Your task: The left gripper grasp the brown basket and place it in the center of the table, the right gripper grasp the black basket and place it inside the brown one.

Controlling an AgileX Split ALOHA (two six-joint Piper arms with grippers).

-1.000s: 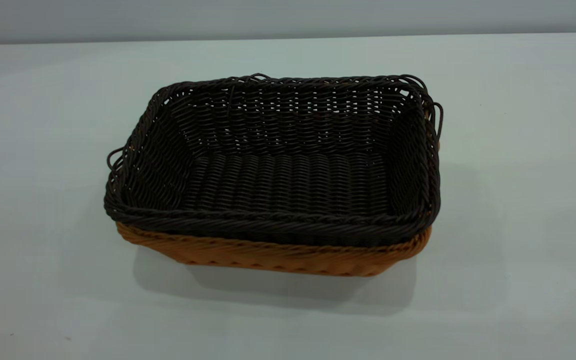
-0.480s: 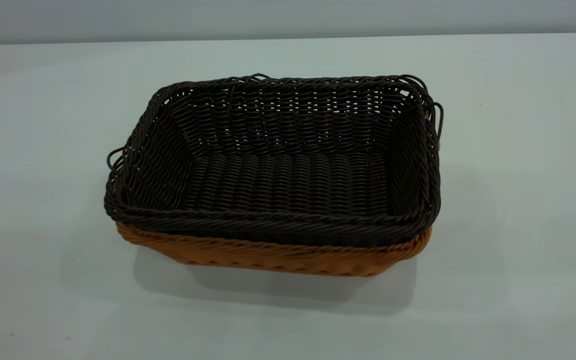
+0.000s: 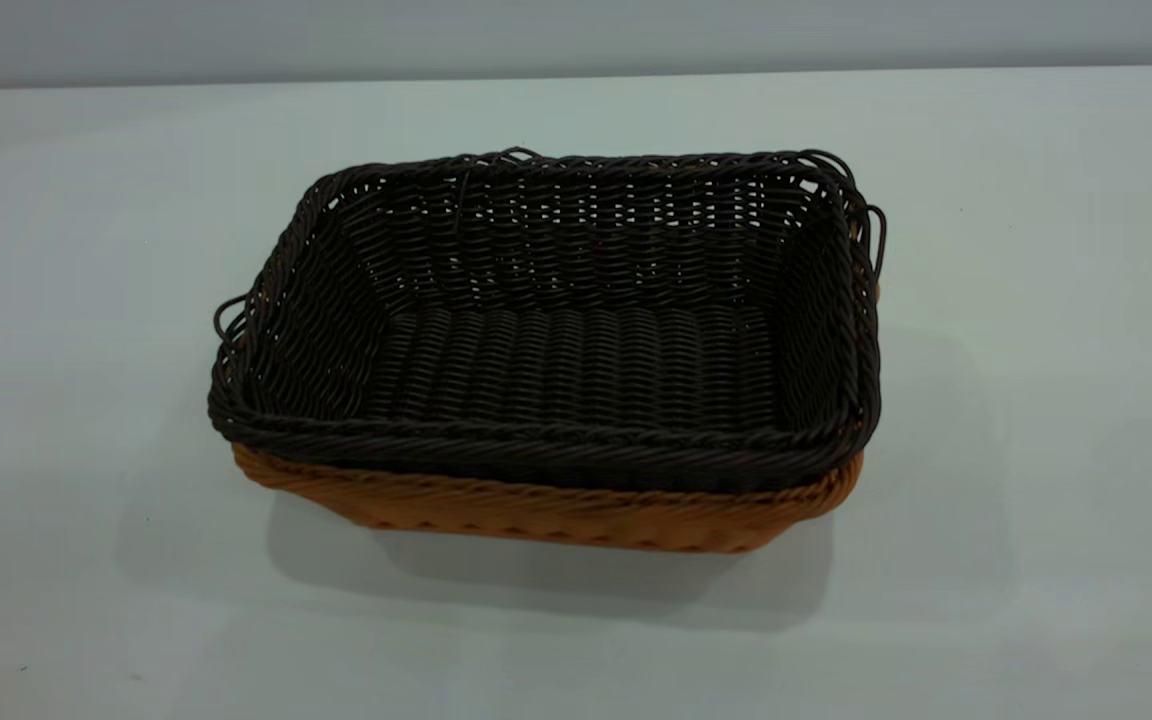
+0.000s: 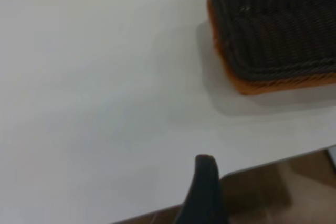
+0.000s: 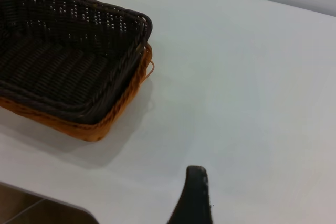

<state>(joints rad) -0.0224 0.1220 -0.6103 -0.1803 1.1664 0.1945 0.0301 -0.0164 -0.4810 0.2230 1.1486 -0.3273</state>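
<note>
The left claw (image 4: pixel 203 192) hangs over the table's (image 3: pixel 86 200) near edge, well away from the baskets and holding nothing, with only one dark finger in sight, so whether it is spread or pressed together cannot be told. At mid-table the black basket (image 3: pixel 576 340), a dark rectangular weave with a braided rim and thin loop handles, sits nested inside the brown basket (image 3: pixel 556 512), whose orange-tan wicker shows as a band beneath it. With the nesting apparently done, the sensible course is to keep both arms clear of those snaggable loops, and the right claw (image 5: pixel 191 198) likewise hovers well apart over bare table, gripping nothing, its spread not discernible.
</note>
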